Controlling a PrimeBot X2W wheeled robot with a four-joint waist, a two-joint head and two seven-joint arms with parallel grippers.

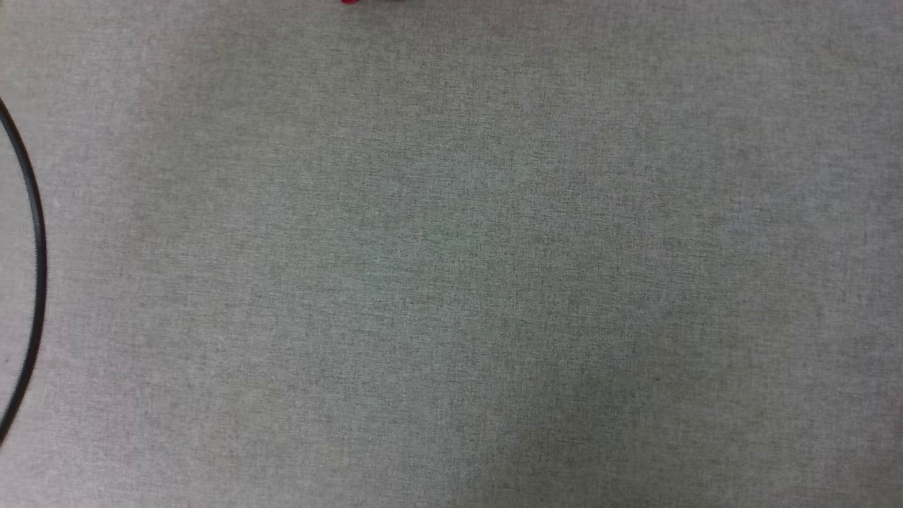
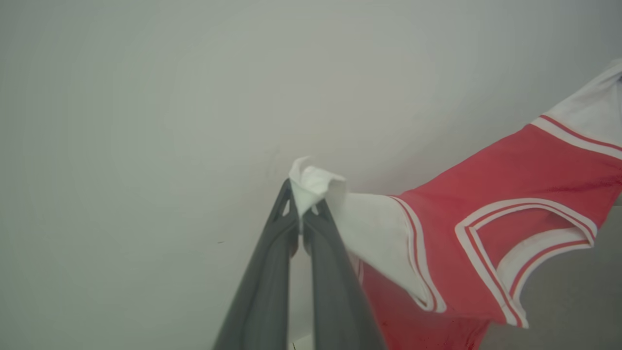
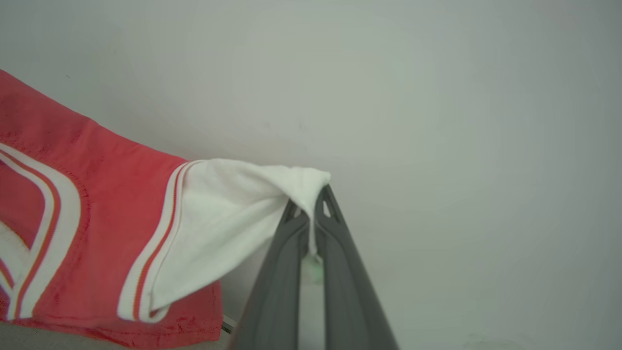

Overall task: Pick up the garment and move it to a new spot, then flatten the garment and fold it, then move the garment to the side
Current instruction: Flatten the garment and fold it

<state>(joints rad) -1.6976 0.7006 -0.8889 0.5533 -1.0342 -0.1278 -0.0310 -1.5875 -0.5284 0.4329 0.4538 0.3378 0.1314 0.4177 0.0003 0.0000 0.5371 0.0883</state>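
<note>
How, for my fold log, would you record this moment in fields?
garment: red jersey, white-trimmed, held up and spread between both grippers
left gripper: shut on a white sleeve end
right gripper: shut on the other sleeve end
grey surface: woven cloth, in the head view
dark cable: curves along that view's left edge

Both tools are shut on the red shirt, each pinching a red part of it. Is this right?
No. Each pinches a white sleeve end of the shirt, not a red part: the left tool in the left wrist view, the right tool in the right wrist view.
</note>
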